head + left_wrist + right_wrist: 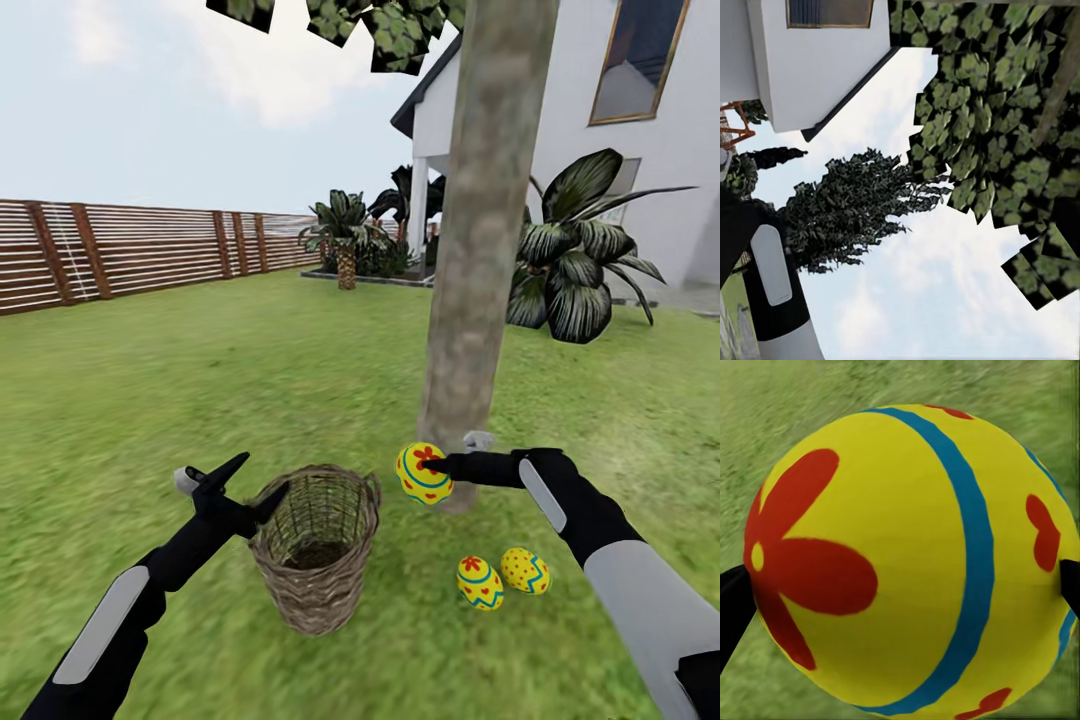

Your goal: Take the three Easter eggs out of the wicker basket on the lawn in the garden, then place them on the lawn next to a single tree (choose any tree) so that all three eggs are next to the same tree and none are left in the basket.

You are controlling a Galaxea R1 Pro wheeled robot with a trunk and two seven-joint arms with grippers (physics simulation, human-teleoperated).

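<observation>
My right gripper (432, 467) is clamped on one Easter egg (423, 473), held above the lawn (150, 380) just in front of the tree trunk (480, 250). My left gripper (256, 482) has its fingers spread wide at the rim of the wicker basket (315, 545). Two more eggs (479, 582) (525, 570) lie touching on the grass near the trunk's base; the fence (120, 250) is far behind
</observation>
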